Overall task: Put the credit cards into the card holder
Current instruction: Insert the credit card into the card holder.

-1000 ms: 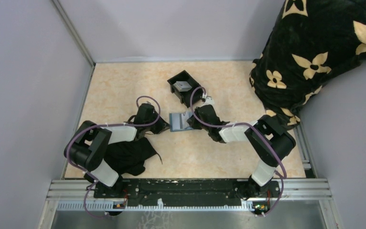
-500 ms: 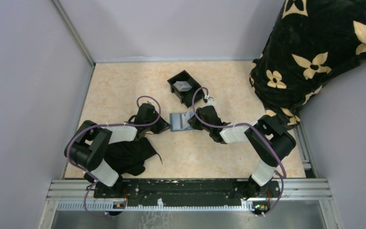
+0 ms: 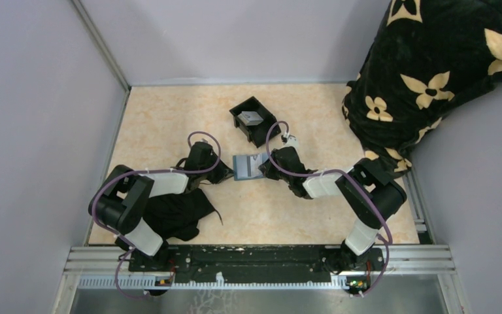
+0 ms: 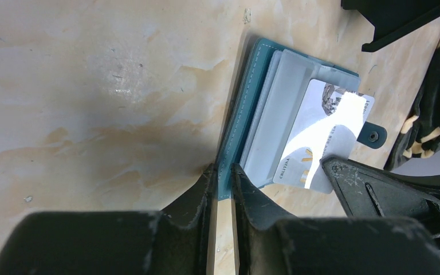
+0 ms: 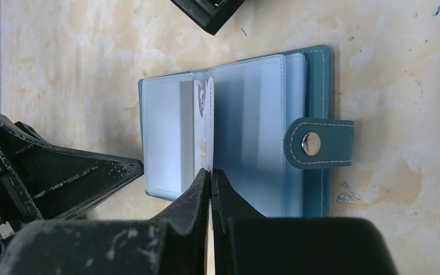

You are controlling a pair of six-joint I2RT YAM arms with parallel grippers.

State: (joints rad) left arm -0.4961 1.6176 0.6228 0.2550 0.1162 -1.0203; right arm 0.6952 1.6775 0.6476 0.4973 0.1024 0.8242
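Shows a pale marbled table (image 3: 170, 118) between lilac walls, with a black flower-print blanket (image 3: 431, 72) heaped at its far right corner. Finds a crumpled black cloth (image 3: 176, 216) beneath the left arm. Finds a black tray (image 3: 238, 112) at the far middle, a grey card (image 3: 251, 118) lying inside. Places the card holder (image 5: 315, 74) just nearer than the tray, flat on the table and open, clear sleeves up, snap tab (image 5: 319, 143) jutting sideways. Has the left gripper (image 4: 222, 177) clenched on the teal cover's edge. Has the right gripper (image 5: 211, 175) pinched tight on a silver card (image 4: 326, 143), its far end between two sleeves; cannot tell whether inside a pocket.
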